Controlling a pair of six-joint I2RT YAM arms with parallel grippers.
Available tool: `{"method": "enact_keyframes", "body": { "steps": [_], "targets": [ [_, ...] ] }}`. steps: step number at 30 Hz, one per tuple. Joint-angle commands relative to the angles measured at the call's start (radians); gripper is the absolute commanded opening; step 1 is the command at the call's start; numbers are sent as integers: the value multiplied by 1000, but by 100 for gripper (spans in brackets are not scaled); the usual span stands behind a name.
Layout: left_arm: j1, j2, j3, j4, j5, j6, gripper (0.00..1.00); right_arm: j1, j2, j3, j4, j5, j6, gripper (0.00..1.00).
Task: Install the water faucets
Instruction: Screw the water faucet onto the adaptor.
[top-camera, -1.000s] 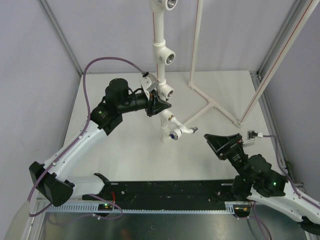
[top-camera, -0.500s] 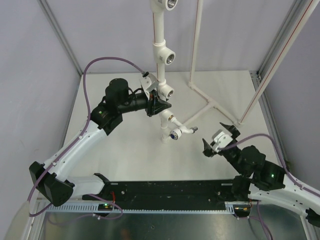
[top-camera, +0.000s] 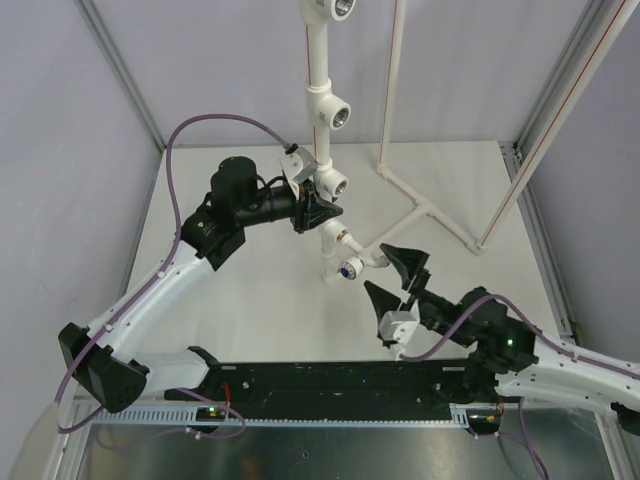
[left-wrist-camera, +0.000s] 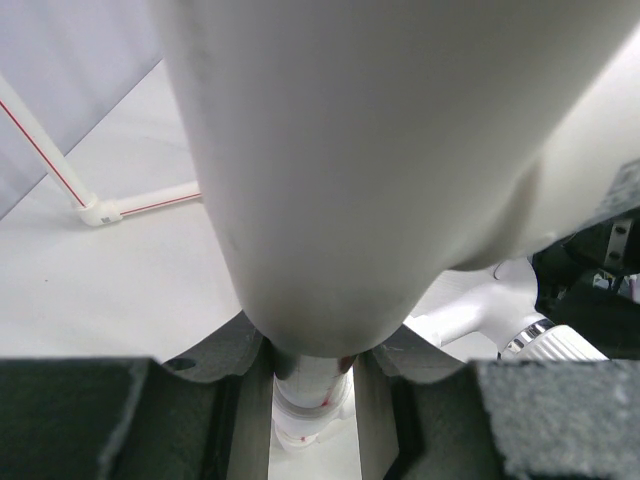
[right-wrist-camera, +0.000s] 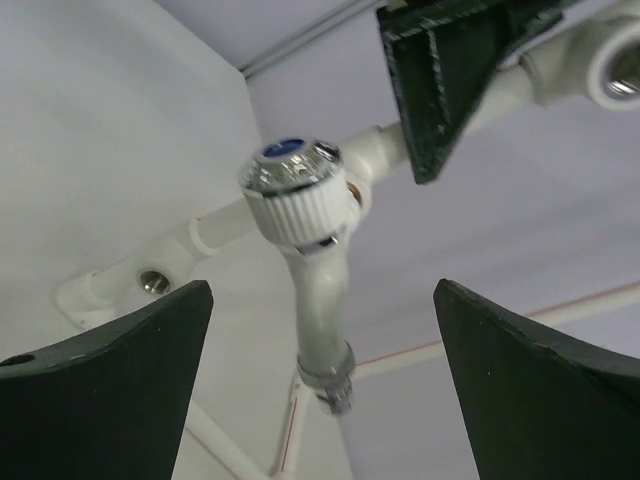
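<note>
- The faucet (top-camera: 364, 258) hung at the pipe's (top-camera: 318, 60) lower socket, its spout running right toward the right claw (top-camera: 392, 279).
- That claw gaped wide apart just beside the spout — knob facing it.
- The left claw (top-camera: 312, 210) was clamped on the pipe — busy, and farther off.

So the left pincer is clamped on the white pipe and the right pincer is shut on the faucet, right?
No: the right pincer is wide open, standing clear of the faucet, as the right wrist view shows. The left pincer is clamped on the white pipe.
</note>
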Motion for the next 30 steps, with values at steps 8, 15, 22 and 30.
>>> {"method": "enact_keyframes", "body": {
  "steps": [8,15,22,30],
  "targets": [
    [-18,29,-6,-112,92,-84,2,-21,236,47,283,-62,18,88],
    [-16,26,-6,-112,94,-85,2,-48,240,54,327,42,257,12],
    [-15,24,-7,-113,91,-84,2,-35,202,64,409,266,999,0],
    [-14,28,-6,-112,94,-85,2,-24,216,-69,620,378,2140,0]
  ]
}}
